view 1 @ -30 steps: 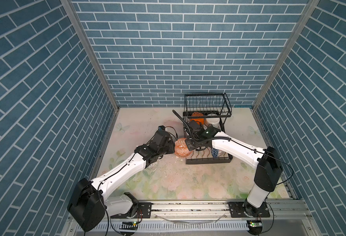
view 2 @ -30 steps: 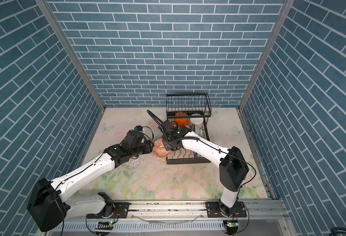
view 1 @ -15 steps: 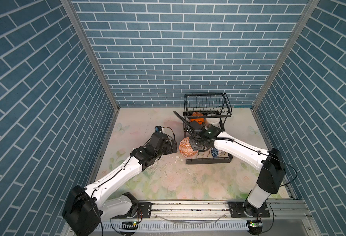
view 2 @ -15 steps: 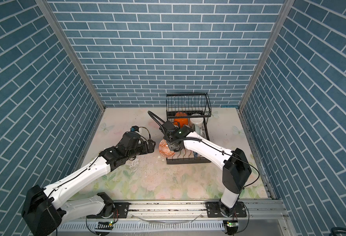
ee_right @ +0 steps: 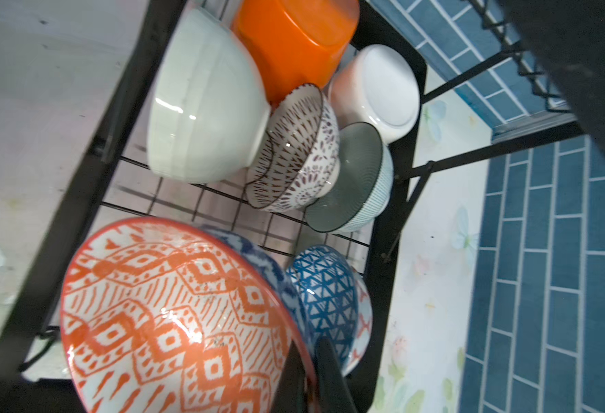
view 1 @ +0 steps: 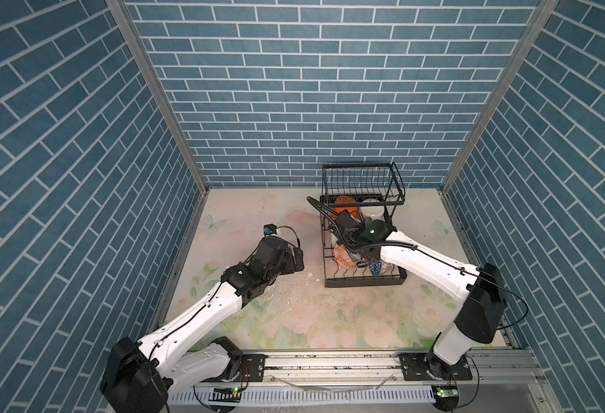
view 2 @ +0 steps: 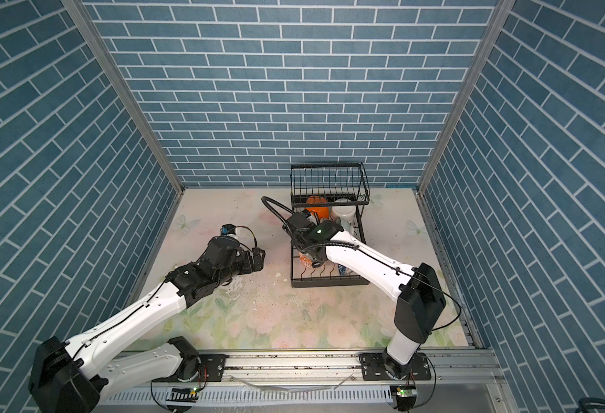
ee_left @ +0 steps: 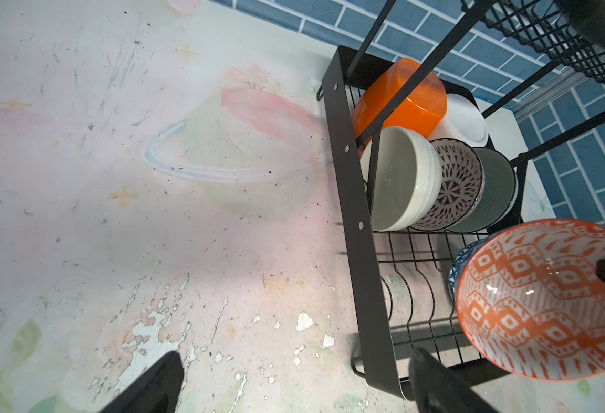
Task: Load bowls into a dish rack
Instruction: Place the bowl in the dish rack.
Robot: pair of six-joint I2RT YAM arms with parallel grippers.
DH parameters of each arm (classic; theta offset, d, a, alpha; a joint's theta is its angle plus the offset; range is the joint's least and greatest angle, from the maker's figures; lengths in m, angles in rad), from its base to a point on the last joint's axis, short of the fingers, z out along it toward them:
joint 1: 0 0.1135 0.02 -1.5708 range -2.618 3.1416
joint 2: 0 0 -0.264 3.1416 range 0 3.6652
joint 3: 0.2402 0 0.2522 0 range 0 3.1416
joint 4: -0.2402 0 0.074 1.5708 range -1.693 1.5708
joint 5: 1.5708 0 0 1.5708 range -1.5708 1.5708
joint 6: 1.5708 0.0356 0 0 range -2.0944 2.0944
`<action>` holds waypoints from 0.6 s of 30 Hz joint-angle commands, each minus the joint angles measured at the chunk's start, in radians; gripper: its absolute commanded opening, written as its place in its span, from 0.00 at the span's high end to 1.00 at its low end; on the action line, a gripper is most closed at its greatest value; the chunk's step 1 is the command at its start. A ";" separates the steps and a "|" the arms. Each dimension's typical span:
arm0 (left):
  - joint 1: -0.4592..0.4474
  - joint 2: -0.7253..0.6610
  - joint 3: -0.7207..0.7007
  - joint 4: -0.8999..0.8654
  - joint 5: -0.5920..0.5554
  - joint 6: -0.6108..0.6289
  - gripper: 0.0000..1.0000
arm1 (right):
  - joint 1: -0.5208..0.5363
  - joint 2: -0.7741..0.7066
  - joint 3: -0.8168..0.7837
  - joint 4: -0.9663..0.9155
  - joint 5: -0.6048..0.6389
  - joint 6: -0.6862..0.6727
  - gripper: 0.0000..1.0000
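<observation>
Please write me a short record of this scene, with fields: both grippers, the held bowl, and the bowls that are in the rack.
left gripper: open, empty, over the table, beside the rack
right gripper: shut on the rim of the red-patterned bowl
held bowl: tilted on edge over the rack's lower tray
in lower tray: orange bowl, white bowl, pale bowl, brown-patterned bowl, grey bowl, blue bowl, another blue bowl

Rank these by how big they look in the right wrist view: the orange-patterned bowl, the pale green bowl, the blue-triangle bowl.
1. orange-patterned bowl, but it is nearest the camera, so its true size is unsure.
2. pale green bowl.
3. blue-triangle bowl, partly hidden.
</observation>
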 commanded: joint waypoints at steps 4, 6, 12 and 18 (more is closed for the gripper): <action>0.016 -0.022 -0.034 -0.018 -0.026 0.004 0.00 | 0.007 0.027 0.024 -0.100 0.212 -0.019 1.00; 0.023 -0.026 -0.037 -0.018 -0.026 0.004 0.00 | 0.010 0.033 0.015 -0.102 0.230 -0.020 1.00; 0.035 -0.039 -0.041 -0.024 -0.031 0.006 0.00 | 0.023 0.068 0.004 -0.112 0.279 -0.022 1.00; 0.045 -0.057 -0.051 -0.028 -0.032 0.007 0.00 | 0.040 0.105 -0.008 -0.120 0.318 -0.027 1.00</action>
